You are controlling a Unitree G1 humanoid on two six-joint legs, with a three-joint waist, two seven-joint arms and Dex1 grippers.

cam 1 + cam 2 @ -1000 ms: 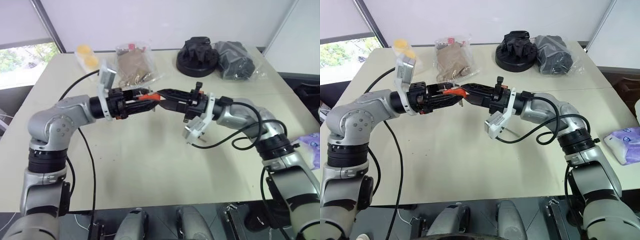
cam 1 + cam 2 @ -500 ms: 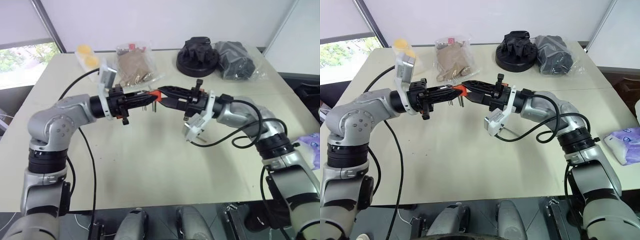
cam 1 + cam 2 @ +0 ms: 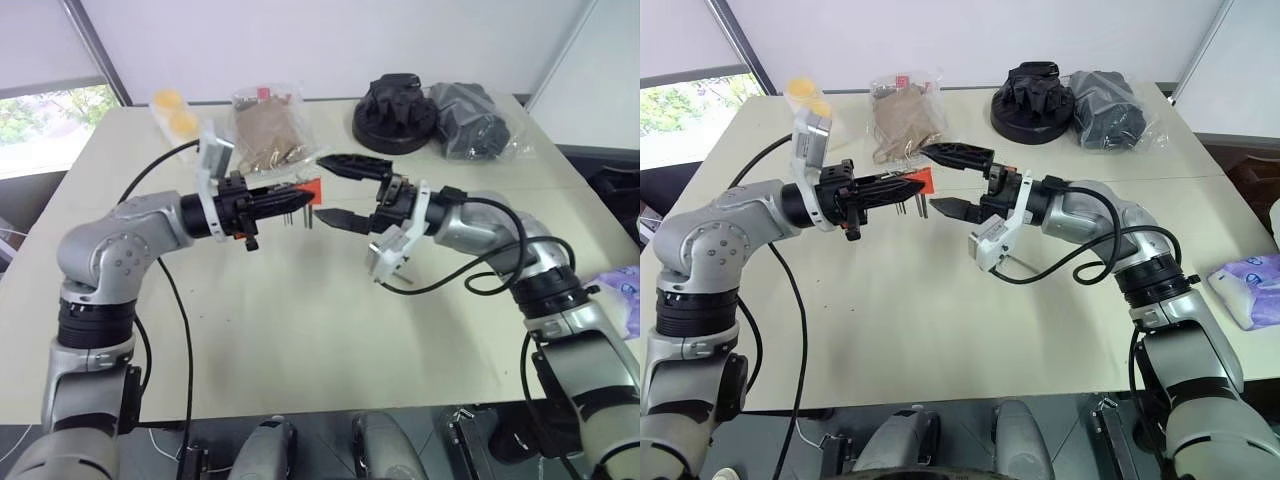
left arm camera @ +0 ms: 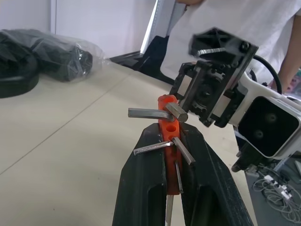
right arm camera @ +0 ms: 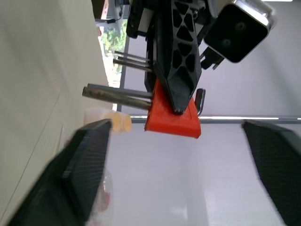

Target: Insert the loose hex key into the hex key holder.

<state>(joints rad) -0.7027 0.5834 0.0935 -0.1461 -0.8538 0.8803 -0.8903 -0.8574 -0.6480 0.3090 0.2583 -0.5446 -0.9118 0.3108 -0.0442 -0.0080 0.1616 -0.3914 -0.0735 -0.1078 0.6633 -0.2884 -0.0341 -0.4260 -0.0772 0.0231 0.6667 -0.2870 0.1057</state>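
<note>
Left gripper point(image 3: 300, 198), jaws clamped on red holder point(image 4: 168, 141) above the counter's middle, loose hex key point(image 4: 153, 113) still lying on the counter; right gripper point(image 3: 335, 190), jaws apart just beside: risk, holder's keys dropping out if jolted.

Left gripper point(image 3: 908, 186) clamps red holder point(image 3: 923, 178); keys seemingly protrude.
</note>
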